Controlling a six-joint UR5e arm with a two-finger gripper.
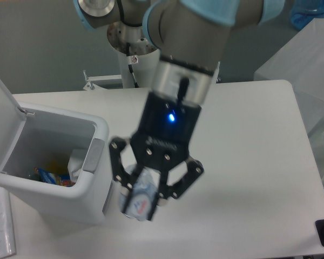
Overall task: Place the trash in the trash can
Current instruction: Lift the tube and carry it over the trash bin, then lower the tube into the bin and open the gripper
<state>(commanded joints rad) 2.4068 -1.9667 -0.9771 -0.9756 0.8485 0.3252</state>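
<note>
The gripper [146,191] hangs above the tabletop [248,162], near its front edge and just right of the trash can [92,178]. Its jaws are pinching the flattened bottle [139,198], which sits between the two black fingers [117,167] with the red-blue logo showing between the fingertips. The bottle looks lifted clear of the tabletop, carried rather than resting, though motion blur makes its exact outline hard to read, and I cannot make out the blue cap.

The trash can stands at the left edge of the tabletop with its hinged lid [2,118] swung up and back, so the mouth is open to a drop from above. The grey latch [93,155] faces the gripper on the near rim. Inside the can, some coloured scraps and a pale crumpled piece [75,162] lie on the bottom; the pale piece may be the wrapper, but it is too small to be sure.

The grip seems chosen to keep the bottle hanging downward, so it can fall straight in once released. The step in hand appears to be the carry toward the can: the bottle is beside the can's right wall, not yet over the opening. The next move would need to clear the rim and latch before letting go.
</note>
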